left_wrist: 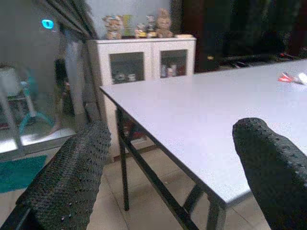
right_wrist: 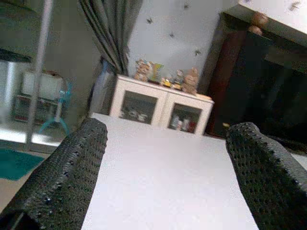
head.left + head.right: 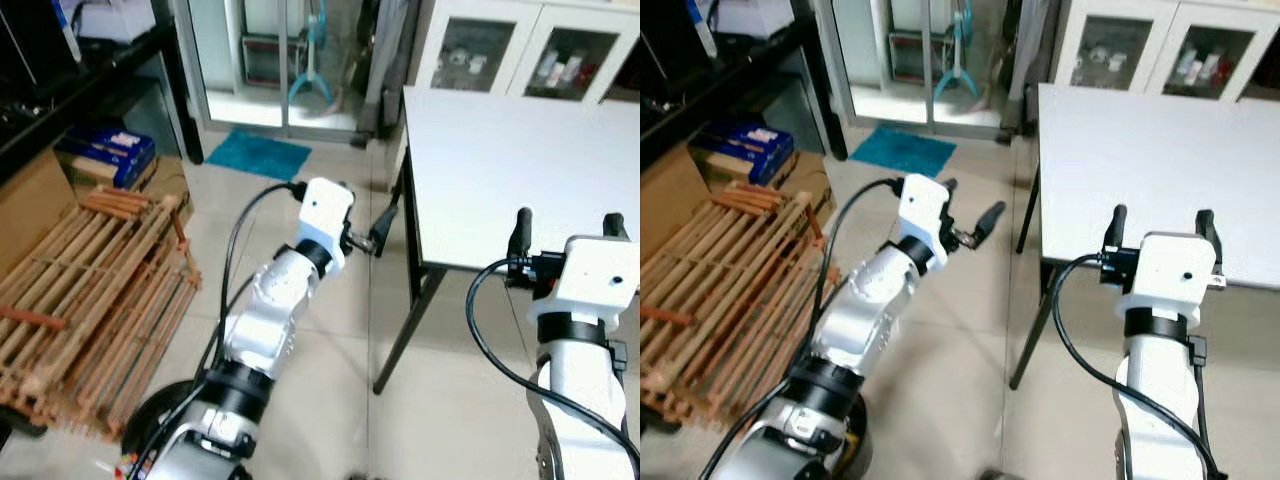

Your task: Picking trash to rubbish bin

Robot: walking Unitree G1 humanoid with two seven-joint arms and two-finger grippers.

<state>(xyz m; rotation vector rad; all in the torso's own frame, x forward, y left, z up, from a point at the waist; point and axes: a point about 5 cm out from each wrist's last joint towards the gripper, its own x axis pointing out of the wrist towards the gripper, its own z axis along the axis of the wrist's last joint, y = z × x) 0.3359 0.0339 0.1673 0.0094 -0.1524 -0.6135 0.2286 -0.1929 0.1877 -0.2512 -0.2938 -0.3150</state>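
Left wrist view shows small red-and-white trash far across the tabletop, beyond my spread left jaws. My right jaws, also spread, hover at the near edge.

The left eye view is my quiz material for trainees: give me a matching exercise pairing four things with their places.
Things:
1. white rectangular table
2. teal floor mat
3. wooden slatted pallet
4. white glass-door cabinet

Places:
A. on the floor at the robot's left
B. behind the table
C. by the glass door
D. before the right end effector

Pairs: 1-D, 2-C, 3-A, 4-B
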